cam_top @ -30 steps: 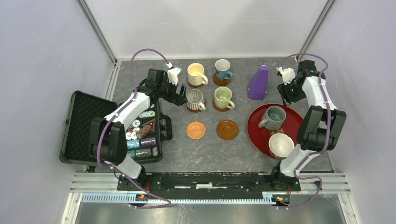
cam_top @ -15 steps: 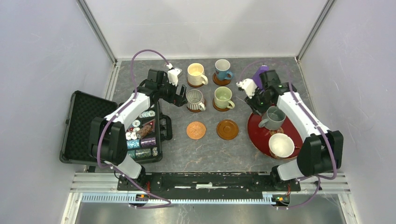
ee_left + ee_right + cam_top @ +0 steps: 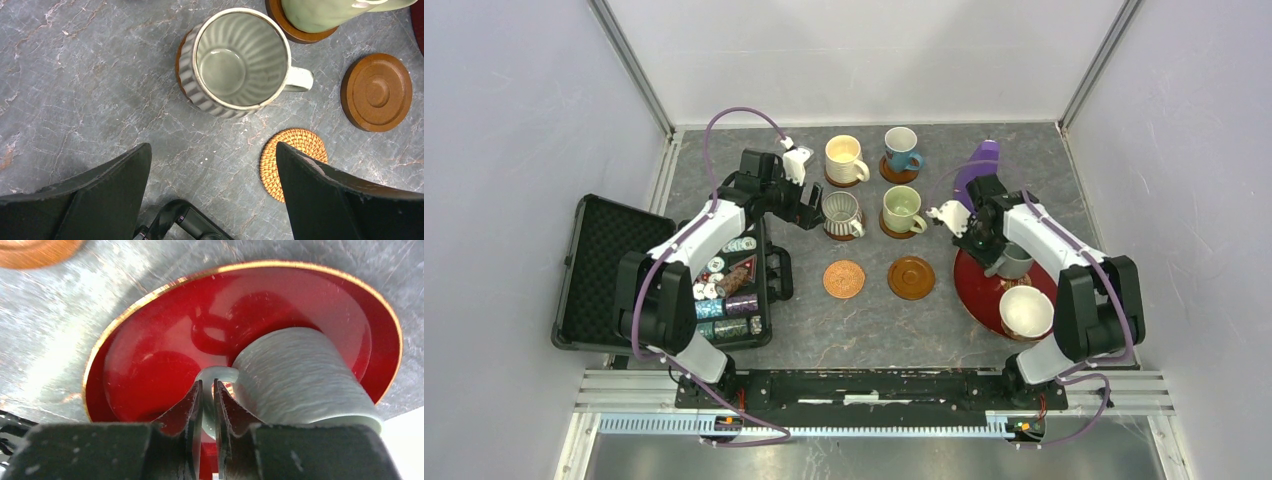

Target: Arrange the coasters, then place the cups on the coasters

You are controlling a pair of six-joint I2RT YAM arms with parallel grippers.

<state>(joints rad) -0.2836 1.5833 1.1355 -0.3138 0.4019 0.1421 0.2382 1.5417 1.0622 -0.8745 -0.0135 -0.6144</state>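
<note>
The grey-blue mug [image 3: 300, 375] is clamped by its handle in the right gripper [image 3: 207, 390]; the left gripper [image 3: 212, 152] is seen wide apart; a lift onto the wooden coaster [image 3: 911, 277] is called for

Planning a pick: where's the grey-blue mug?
Top view, right side: the grey-blue mug sits on the red tray beside the white mug, handle in the right fingers.

No legible txt, labels, brands or nos. anywhere; marks on poker chips [image 3: 716, 266] too small to read.
</note>
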